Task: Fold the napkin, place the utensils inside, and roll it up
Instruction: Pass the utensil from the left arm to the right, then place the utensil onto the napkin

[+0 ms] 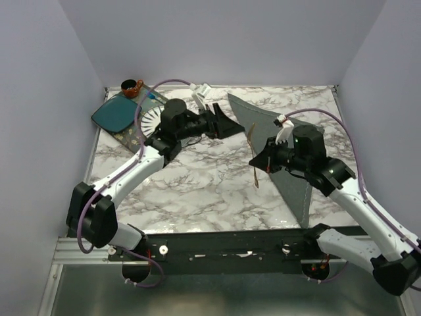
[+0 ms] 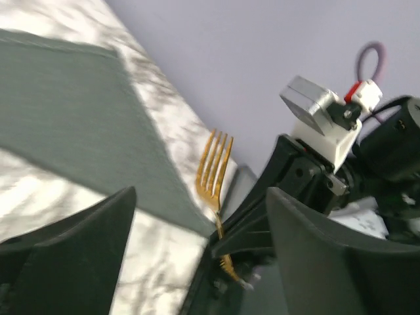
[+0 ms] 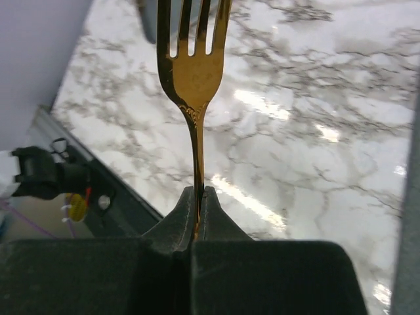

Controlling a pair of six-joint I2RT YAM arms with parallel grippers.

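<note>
Gold fork (image 3: pixel 192 72) is pinched by its thin handle in closed R gripper (image 3: pixel 199 197), above marble table (image 1: pixel 197 184), beside folded grey napkin (image 1: pixel 263 122). L gripper (image 1: pixel 227 124) is spread open, empty, nr napkin's far corner. Risk: fork could be pivoted or dropped, since grip is narrow.

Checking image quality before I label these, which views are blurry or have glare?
Left wrist view: smeared by motion blur, napkin and fork both soft. Right wrist view: fork sharp, bright glare streaks on the marble table. Top external view: evenly lit, crisp.
</note>
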